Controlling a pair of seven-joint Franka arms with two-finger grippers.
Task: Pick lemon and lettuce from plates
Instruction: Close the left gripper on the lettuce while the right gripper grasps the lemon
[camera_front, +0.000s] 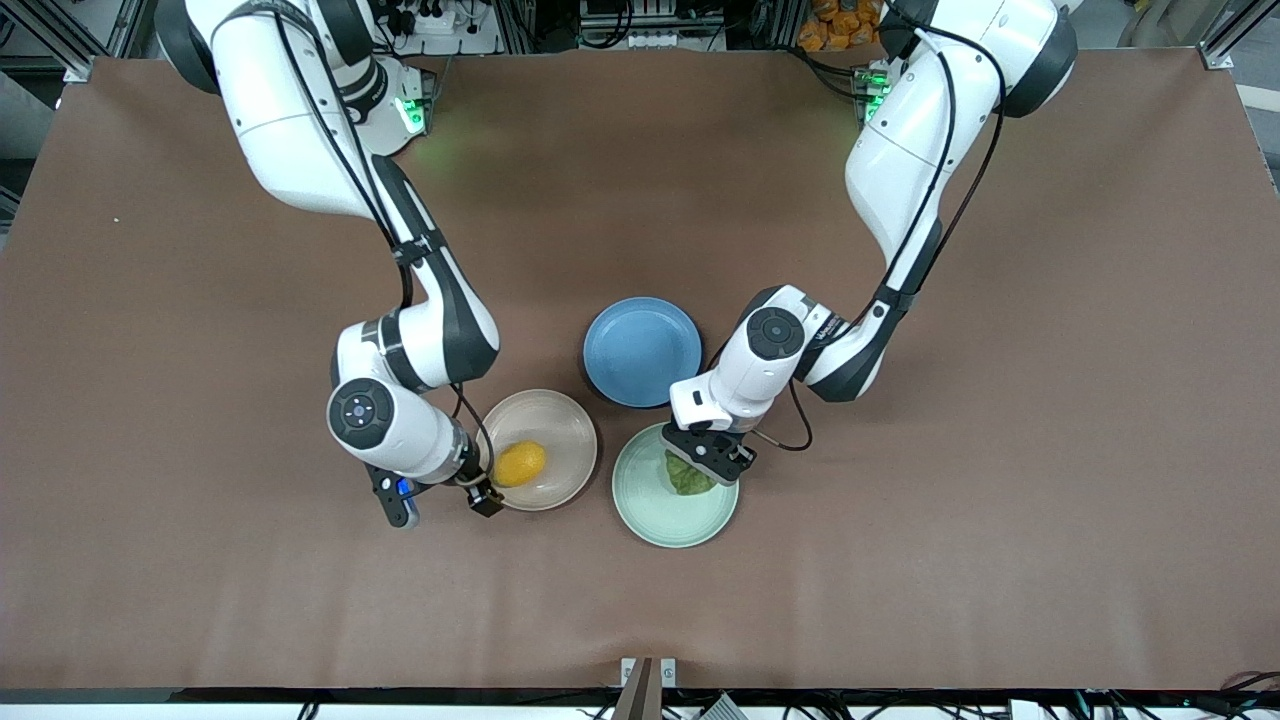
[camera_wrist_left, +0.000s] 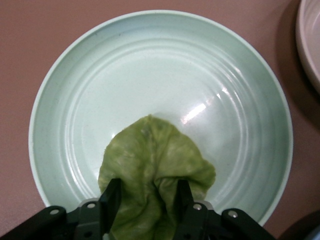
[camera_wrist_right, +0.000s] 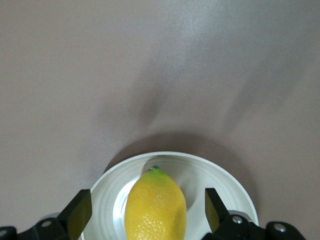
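Yellow-orange and dimpled, the small oval lemon (camera_front: 520, 464) lies on the pale beige-pink round plate (camera_front: 560, 415), toward the rim at the right arm's end of the table. In the right wrist view the lemon (camera_wrist_right: 155, 207) shows a small green tip and sits between the spread black fingers (camera_wrist_right: 78, 214) of the right gripper (camera_wrist_right: 145, 215), with a gap on each side, so nothing is grasped. In the front view the right gripper (camera_front: 478, 482) hangs at that plate's rim, just beside the fruit.

The yellow-green wrinkly lettuce leaf (camera_front: 687, 475) rests on the pale mint green round plate (camera_front: 650, 505), on the part farther from the front camera. The left gripper (camera_front: 708, 458) is down over it. In the left wrist view its two black fingers (camera_wrist_left: 111, 197) stand part open about a fold of the lettuce (camera_wrist_left: 152, 165), the leaf bunched between them, while the rest spreads over the mint plate (camera_wrist_left: 150, 65), whose ringed floor is bare around it.

The two plates sit just beside each other without touching. A blue round plate (camera_front: 642, 350) lies farther from the front camera, between them and close to the mint plate's rim. The brown table cover (camera_front: 1000, 500) stretches wide and open toward both ends and toward the front camera. Small lettering on the left arm's wrist is too small to read.
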